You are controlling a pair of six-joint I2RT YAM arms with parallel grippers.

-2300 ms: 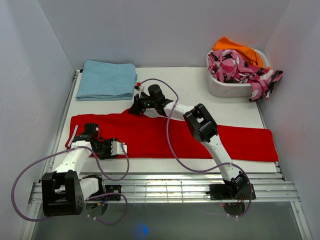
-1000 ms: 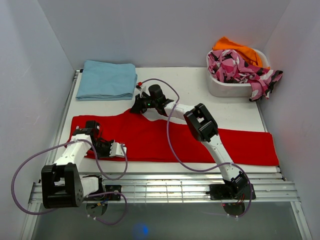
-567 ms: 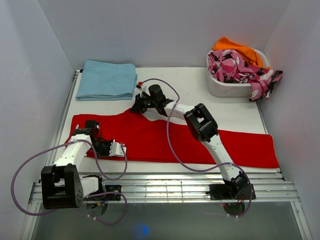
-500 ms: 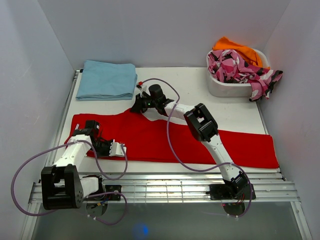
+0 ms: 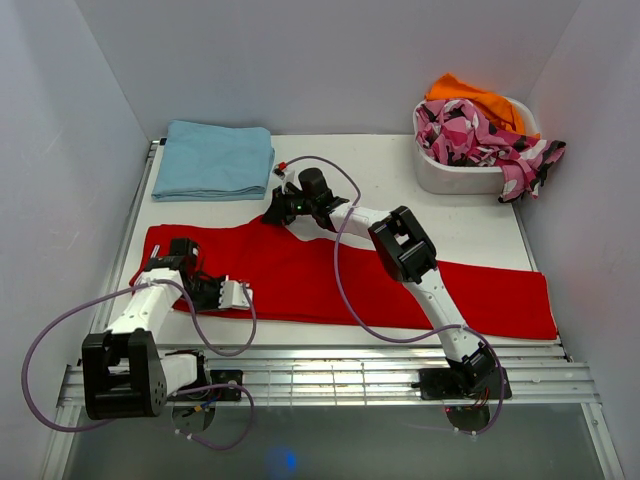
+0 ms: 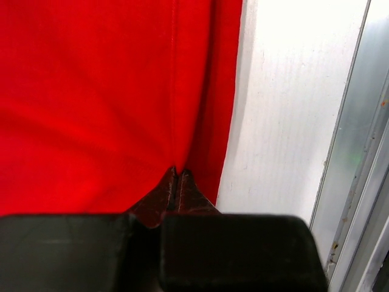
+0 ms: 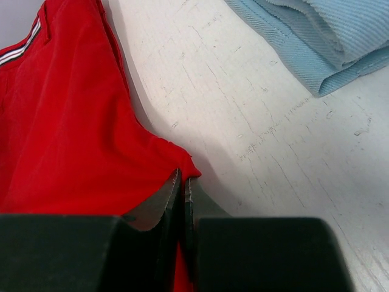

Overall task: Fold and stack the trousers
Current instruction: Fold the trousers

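Note:
The red trousers (image 5: pixel 300 270) lie spread flat across the table from left to right. My left gripper (image 5: pixel 243 294) sits low at their front left edge. In the left wrist view its jaws (image 6: pixel 176 172) are shut on the red cloth (image 6: pixel 91 91) close to its hem, and a crease runs away from the tips. My right gripper (image 5: pixel 270 213) is at the trousers' back edge, pulled up into a small peak. In the right wrist view it (image 7: pixel 184 176) is shut on a corner of red fabric (image 7: pixel 61 121), with the white stripe (image 7: pixel 21 48) at upper left.
A folded light blue garment (image 5: pixel 213 160) lies at the back left, just beyond the right gripper (image 7: pixel 316 36). A white tub (image 5: pixel 450 178) at the back right holds a pink-black-white patterned garment (image 5: pixel 470 135) and an orange one (image 5: pixel 470 97). Metal rails run along the table's front edge (image 6: pixel 358 182).
The right gripper has barely moved, and the peak in the cloth looks the same. The left arm has hardly shifted.

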